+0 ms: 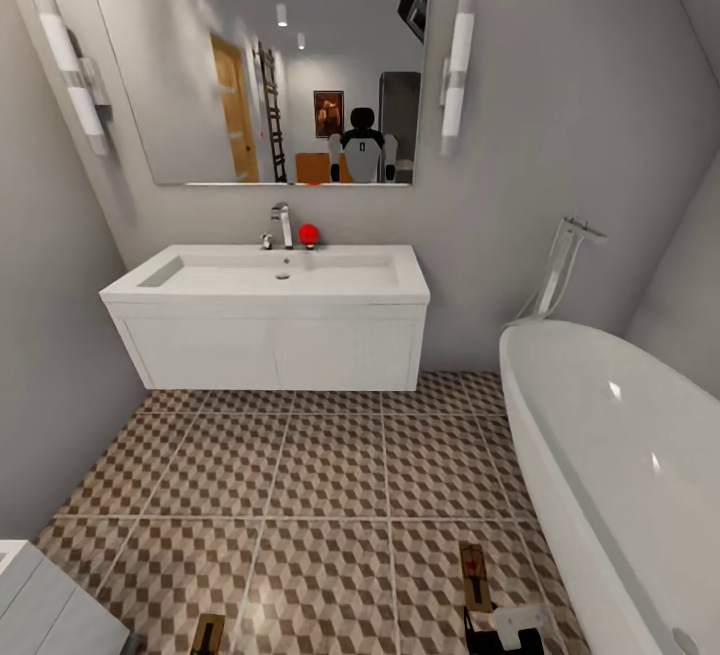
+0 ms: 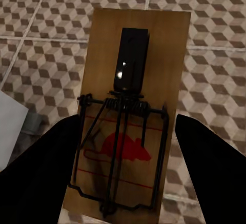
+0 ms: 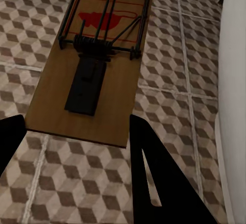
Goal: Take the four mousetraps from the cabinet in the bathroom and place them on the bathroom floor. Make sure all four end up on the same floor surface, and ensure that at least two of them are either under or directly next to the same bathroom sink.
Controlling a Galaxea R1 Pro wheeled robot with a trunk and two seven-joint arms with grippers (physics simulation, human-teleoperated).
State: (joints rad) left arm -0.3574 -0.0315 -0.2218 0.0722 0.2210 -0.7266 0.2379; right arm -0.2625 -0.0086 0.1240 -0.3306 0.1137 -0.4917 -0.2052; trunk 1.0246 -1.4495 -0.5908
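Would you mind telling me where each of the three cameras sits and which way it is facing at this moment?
Head view: on the robot's head, facing forward and down at the bathroom sink, bathtub and bathroom floor; the right gripper shows at the lower edge.
Left wrist view: near the left gripper, looking along its dark fingers at a mousetrap between them.
Right wrist view: near the right gripper, looking along its fingers at another mousetrap.
Shared: both wrist views and the head view show the cube-patterned tiles and the traps.

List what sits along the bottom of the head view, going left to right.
White cabinet corner → left mousetrap → right mousetrap → right gripper → bathtub.
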